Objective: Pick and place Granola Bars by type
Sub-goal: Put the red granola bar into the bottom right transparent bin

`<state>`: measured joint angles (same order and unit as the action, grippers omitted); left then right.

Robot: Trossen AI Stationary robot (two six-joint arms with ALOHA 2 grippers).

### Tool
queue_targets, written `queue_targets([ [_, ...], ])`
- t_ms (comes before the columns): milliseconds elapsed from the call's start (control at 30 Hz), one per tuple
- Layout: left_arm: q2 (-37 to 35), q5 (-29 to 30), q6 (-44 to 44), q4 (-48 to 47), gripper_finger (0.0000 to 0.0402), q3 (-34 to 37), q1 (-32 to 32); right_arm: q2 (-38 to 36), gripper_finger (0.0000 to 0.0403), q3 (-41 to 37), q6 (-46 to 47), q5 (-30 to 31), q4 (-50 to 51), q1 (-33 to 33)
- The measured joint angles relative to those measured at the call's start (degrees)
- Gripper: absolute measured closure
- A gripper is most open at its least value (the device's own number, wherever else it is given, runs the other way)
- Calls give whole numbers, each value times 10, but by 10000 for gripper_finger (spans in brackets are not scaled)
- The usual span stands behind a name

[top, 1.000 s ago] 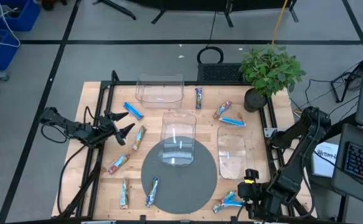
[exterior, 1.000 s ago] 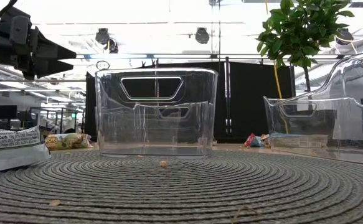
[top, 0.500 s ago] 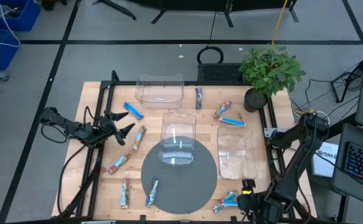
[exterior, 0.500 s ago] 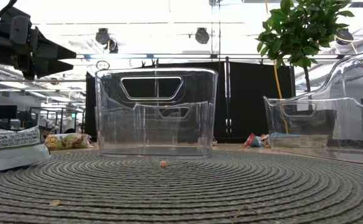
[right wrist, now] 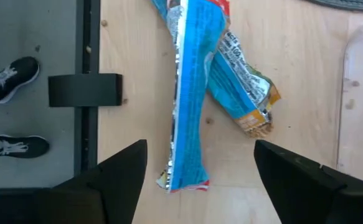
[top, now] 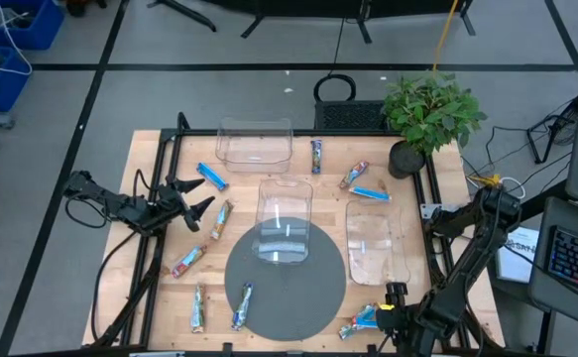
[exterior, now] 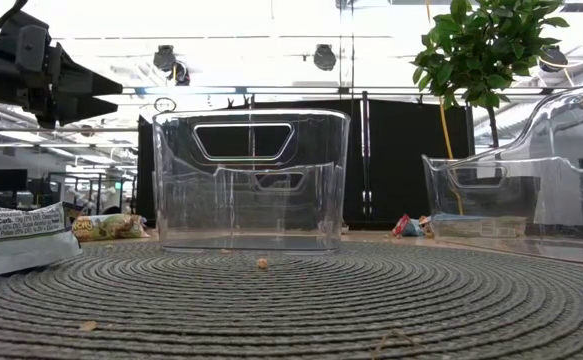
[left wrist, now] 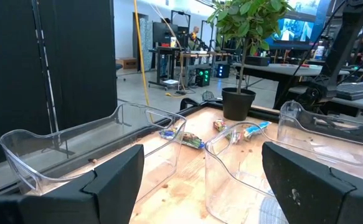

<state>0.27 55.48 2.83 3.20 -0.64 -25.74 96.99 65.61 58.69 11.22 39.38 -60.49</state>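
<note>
Granola bars lie scattered on the wooden table: a blue one (top: 212, 177), tan ones (top: 221, 218) (top: 188, 261), and several more. At the near right, a blue bar (right wrist: 187, 93) lies across a tan and blue bar (right wrist: 240, 87); the high view shows this pair (top: 361, 320) too. My right gripper (right wrist: 200, 186) (top: 382, 317) hangs open just above them, pointing steeply down, a finger on either side of the blue bar's end without touching it. My left gripper (top: 201, 196) (left wrist: 200, 186) waits open at the table's left, level and above the surface.
Three clear bins stand on the table: one at the far edge (top: 255, 144), one in the middle (top: 285, 213) partly on a round grey mat (top: 287, 288), one to the right (top: 376, 241). A potted plant (top: 427, 114) is at the far right corner. A person's shoes (right wrist: 10, 78) show beyond the near edge.
My right gripper has come down and a little toward the table's near left, nearing the crossed pair of bars at the near right. The bars have stayed where they were.
</note>
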Motion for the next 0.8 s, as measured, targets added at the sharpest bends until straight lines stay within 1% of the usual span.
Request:
queue_targets([
  [333,0,0,0,0,78,0,0,-1,120,-4,17,-11,-37,-5],
  [467,0,0,0,0,78,0,0,1,121,-5,23,-29,-56,-6],
  [800,0,0,0,0,78,0,0,2,121,-7,7,-48,-27,2],
])
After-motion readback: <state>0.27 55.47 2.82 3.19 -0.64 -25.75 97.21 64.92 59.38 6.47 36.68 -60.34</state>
